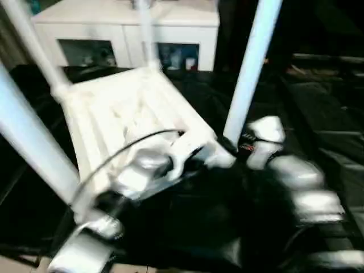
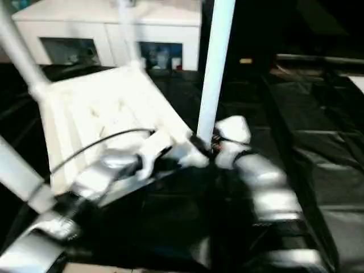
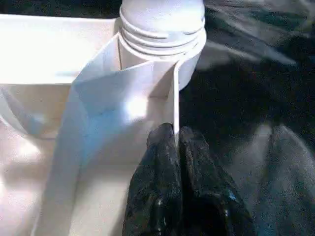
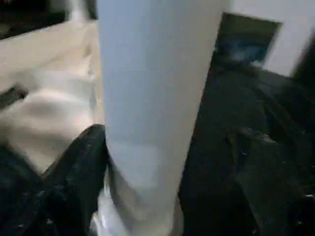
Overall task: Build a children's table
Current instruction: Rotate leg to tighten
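Note:
The children's table lies upside down and tilted: the white ribbed tabletop [image 1: 114, 114] has white legs rising from its corner sockets. One leg [image 1: 250, 74] stands at the near right corner, another [image 1: 28, 136] at the near left, and two more at the back [image 1: 147, 34]. My left gripper [image 3: 174, 135] is shut on the thin rim wall of the tabletop, just beside a round corner socket [image 3: 162, 29]. My right gripper [image 1: 242, 142] sits at the base of the near right leg [image 4: 152, 98], which runs close up through the right wrist view.
A white glass-door cabinet [image 1: 125, 28] stands behind the table. The work rests on a black cloth-covered surface [image 1: 187, 227]. Dark shelving or rails [image 1: 324, 96] lie to the right.

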